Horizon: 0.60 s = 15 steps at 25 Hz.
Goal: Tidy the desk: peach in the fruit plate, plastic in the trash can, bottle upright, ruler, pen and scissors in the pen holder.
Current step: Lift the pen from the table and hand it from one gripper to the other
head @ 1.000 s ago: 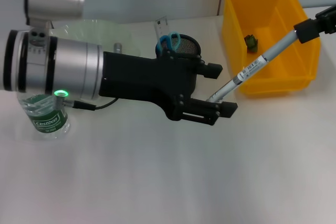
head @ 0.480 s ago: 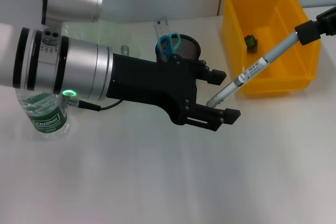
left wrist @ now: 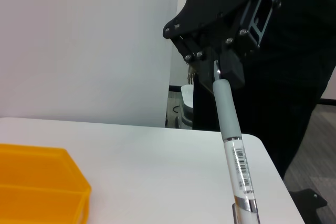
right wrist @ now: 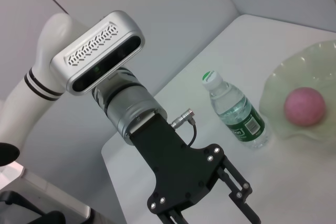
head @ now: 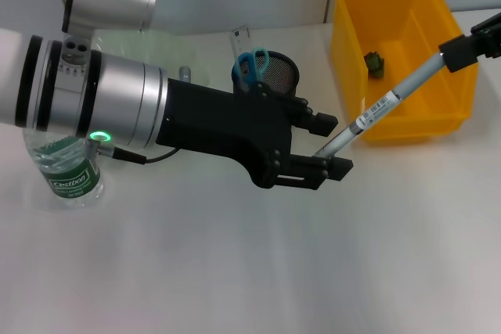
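Pen was mid-handover, basically: the right gripper was clamped on its far end over by the yellow trash bin, and the clip end sat right between the fingers of the left gripper. Those fingers looked parted around that end, not obviously pinching it yet, though the left wrist view only showed the pen running off toward the right gripper, so hard to be totally sure.

Progress looked pretty far along, judging by how things lay. Blue-handled scissors and a clear ruler were already standing in the black mesh pen holder. The water bottle stood upright near the left arm's wrist. The right wrist view showed the peach sitting in the pale green fruit plate. A small dark scrap was in the bin, probably the plastic. So the pen seemed like the last item.

Pose-wise, the left arm reached across the desk with its wrist level, gripper pointing toward the bin; the right arm came in from the far right edge, holding the pen slanted down toward the left gripper.
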### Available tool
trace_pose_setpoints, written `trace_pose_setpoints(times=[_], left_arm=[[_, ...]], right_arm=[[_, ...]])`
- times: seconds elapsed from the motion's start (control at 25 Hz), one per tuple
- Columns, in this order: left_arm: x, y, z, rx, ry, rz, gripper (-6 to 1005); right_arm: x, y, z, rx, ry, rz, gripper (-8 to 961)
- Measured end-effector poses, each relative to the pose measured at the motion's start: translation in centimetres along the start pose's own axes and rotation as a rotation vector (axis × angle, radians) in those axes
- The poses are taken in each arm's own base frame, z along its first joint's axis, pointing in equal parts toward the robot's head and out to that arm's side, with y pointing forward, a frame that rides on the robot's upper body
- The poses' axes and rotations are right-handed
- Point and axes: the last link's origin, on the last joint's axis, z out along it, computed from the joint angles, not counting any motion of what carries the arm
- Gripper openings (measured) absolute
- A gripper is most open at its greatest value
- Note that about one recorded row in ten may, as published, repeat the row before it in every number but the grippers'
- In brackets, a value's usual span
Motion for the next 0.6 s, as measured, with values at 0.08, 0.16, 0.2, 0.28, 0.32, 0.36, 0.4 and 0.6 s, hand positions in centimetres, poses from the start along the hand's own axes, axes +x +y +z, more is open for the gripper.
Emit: trace_pose_setpoints(times=[0.08, 0.16, 0.2, 0.28, 0.32, 0.36, 0.4, 0.6], left_arm=[[0.09, 0.01, 0.01, -0.002, -0.003, 0.000, 655], [0.09, 0.01, 0.01, -0.002, -0.003, 0.000, 588], [0.18, 0.03, 0.02, -0.003, -0.004, 0.001, 554], [0.30, 0.07, 0.03, -0.004, -0.005, 0.005, 550], [0.30, 0.08, 0.03, -0.005, -0.006, 0.003, 547], [0.30, 0.08, 0.03, -0.005, -0.006, 0.003, 545], [0.29, 0.04, 0.05, -0.003, -0.013, 0.002, 543], [0.26, 0.02, 0.25, -0.003, -0.030, 0.003, 532]], right_arm=[[-0.01, 0.01, 0.06, 0.000, 0.004, -0.001, 98], [-0.02, 0.02, 0.08, 0.000, 0.006, -0.002, 98], [-0.03, 0.03, 0.10, 0.001, 0.008, -0.003, 98], [-0.04, 0.04, 0.11, 0.001, 0.009, -0.003, 98], [-0.04, 0.04, 0.11, 0.001, 0.009, -0.003, 97], [-0.04, 0.04, 0.11, 0.001, 0.009, -0.003, 97], [-0.05, 0.04, 0.11, 0.001, 0.008, -0.004, 97], [-0.19, 0.09, 0.13, 0.002, 0.009, -0.008, 97]])
